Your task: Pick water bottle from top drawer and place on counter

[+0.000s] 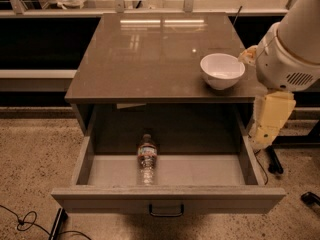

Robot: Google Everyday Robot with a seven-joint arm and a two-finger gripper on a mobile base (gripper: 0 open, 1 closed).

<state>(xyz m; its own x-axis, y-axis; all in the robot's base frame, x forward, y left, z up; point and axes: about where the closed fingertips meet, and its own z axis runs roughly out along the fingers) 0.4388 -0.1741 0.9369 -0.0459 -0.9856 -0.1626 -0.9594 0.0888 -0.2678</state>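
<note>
Swinging the gripper [261, 138], outside the right wall of the drawer [165, 197], leftward over the lying bottle [147, 159] should come first; it is open.

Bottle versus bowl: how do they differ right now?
The bottle lies on its side in the open drawer; the bowl stands upright on the counter. Bottle is clear and slim, bowl white and wider. Neither is held: the gripper hangs outside the drawer's right wall.

A robot test lab is indicated by speckled floor [35, 149], loose cable [20, 219], and the tool [264, 134] positioned beside the table's [150, 59] right edge.
</note>
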